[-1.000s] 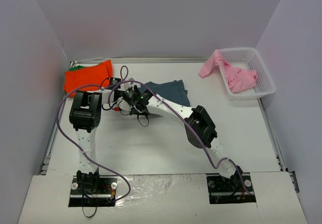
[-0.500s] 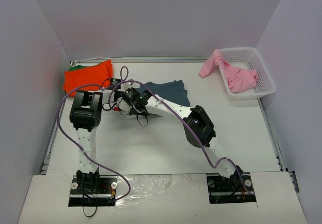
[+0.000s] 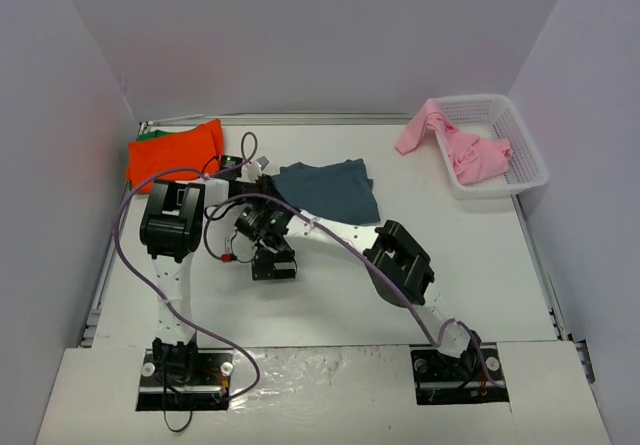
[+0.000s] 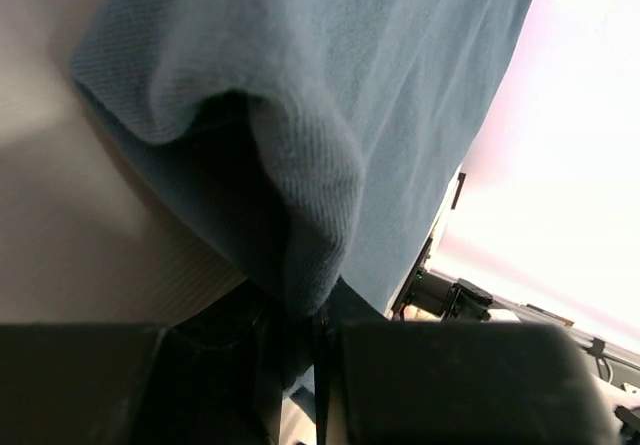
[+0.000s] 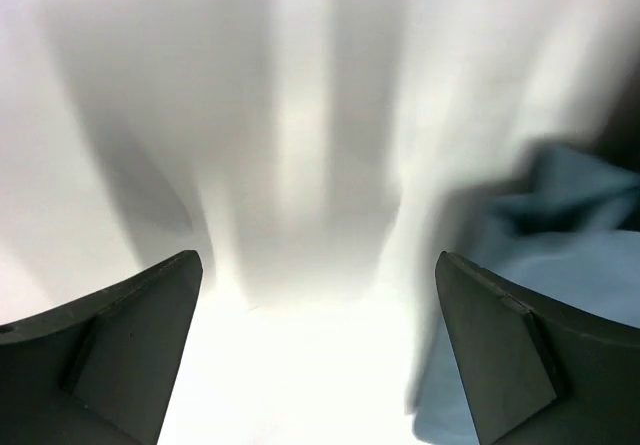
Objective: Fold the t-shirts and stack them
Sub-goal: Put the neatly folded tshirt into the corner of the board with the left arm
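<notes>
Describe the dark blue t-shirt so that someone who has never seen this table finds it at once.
On the white table, look near the middle, toward the back wall. The dark blue t-shirt lies flat there, between the orange-red t-shirt at far left and the white basket at far right. It is the only dark, slate-blue cloth.

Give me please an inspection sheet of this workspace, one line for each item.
Surface: white table, no spill seen.
Job's things: slate-blue t-shirt lying mid-table; orange-red t-shirt folded at far left, edge of green t-shirt showing beside it; pink t-shirt unfolded, hanging over the basket rim.
Clutter: white basket at far right.
Hands: left hand shut on the slate-blue t-shirt's edge; right hand open, empty, above the table.
Cables: purple cable loops loose beside the arms.
Surroundings: plain walls; nothing else seen.
</notes>
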Controlling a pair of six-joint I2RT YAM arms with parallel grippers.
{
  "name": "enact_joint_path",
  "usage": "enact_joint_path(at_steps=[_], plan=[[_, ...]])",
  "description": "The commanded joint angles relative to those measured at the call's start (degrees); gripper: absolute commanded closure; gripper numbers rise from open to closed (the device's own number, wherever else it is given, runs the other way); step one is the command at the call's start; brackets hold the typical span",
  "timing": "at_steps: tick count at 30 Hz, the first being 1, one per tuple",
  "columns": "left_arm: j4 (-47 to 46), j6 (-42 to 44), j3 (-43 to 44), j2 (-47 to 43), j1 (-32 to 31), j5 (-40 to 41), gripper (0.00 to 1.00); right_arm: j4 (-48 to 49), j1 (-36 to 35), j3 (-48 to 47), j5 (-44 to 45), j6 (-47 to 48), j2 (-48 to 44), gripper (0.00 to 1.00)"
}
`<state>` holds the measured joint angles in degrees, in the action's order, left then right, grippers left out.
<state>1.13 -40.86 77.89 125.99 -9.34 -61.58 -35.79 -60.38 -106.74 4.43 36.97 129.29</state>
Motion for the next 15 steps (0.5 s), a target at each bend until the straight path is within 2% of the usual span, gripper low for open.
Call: enact_joint_path(at_steps=[1, 4, 7, 8, 15], plan=[[0.54, 2.27, 1.04, -1.36, -1.03, -0.47, 0.98, -4.89, -2.38, 6.53, -8.8, 3.36, -11.59, 0.0], [1.77, 3.51, 1.56, -1.37, -0.59, -0.47, 0.98, -7.96, 0.51, 12.77, -16.1, 6.52, -19.15, 0.0], [4.92, 5.87, 2.35, -1.8, -0.06, 0.14, 0.98, -8.85, 8.67, 17.95, -19.53, 9.42, -24.61, 0.0], [5.55, 6.58, 2.53, -2.24, 0.03, 0.32, 0.97, -8.94, 13.75, 18.66, -19.72, 9.96, -25.57, 0.0], [15.3, 15.98, 7.71, -2.51, 0.99, 4.53, 0.98, -12.03, 33.89, 21.04, -20.68, 9.35, -25.76, 0.0]])
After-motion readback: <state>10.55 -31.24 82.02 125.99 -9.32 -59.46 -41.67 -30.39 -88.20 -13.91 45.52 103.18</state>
